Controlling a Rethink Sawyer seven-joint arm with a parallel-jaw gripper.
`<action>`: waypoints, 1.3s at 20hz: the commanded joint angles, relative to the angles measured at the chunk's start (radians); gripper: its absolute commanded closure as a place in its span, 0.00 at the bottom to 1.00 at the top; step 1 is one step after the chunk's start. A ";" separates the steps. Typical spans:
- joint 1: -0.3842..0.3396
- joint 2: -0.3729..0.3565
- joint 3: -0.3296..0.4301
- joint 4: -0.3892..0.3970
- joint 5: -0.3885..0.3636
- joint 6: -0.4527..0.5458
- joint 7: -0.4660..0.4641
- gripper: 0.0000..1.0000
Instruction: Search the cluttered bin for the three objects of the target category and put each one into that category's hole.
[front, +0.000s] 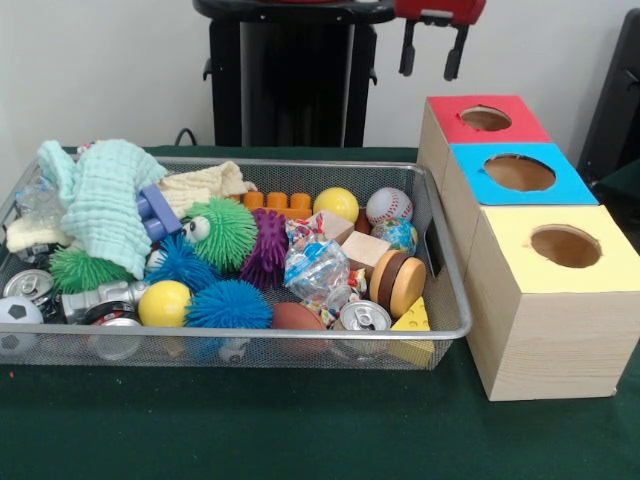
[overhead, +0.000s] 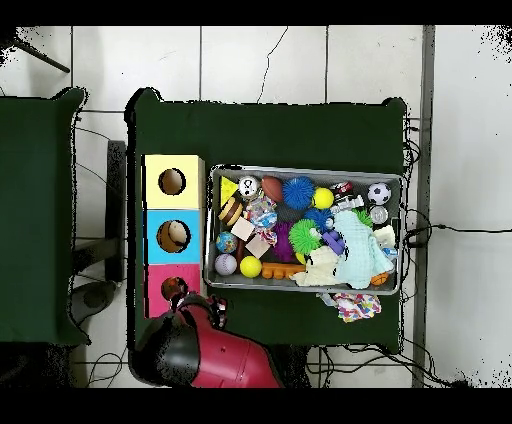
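Here the red and black gripper (front: 432, 50) hangs high at the far side of the green-clothed surface (front: 300, 430), its two dark fingers apart with nothing between them, in clear air well above everything. In the front view it sits above and just behind the red-topped pale wooden box (front: 478, 125), whose round hole (front: 486, 118) lies below and to the right of the fingertips; in the overhead view the gripper (overhead: 197, 303) shows at that box's robot-side edge. Beyond the red box, farther from the gripper, the blue-topped box (front: 518, 172) and then the yellow-topped box (front: 560, 300) stand in a touching row. To the gripper's side, below it, lies the wide shallow silver wire mesh bin (front: 300, 338), its end wall just beside the boxes. The bin is packed edge to edge: a pale green cloth (front: 105, 200) heaped at the end farthest from the gripper, a green spiky toy with eyes (front: 222, 232), a purple spiky ball (front: 268, 248), blue spiky balls (front: 228, 305), a smooth yellow ball (front: 337, 203) and a small baseball (front: 389, 206) near the closest corner, a wooden cube (front: 364, 249), drink cans (front: 365, 318) and a yellow cheese-shaped wedge (front: 412, 320) against the rim. No duck can be made out among the clutter. Bare cloth runs along the bin's front edge, and a patterned scrap (overhead: 352, 306) lies outside its robot-side rim.
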 joint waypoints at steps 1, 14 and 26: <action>-0.026 0.008 0.066 0.027 -0.055 -0.014 0.129 0.00; -0.267 -0.192 0.033 -0.167 -0.198 0.444 -0.121 0.00; -0.491 -0.131 0.203 -0.212 -0.261 0.346 -0.181 0.00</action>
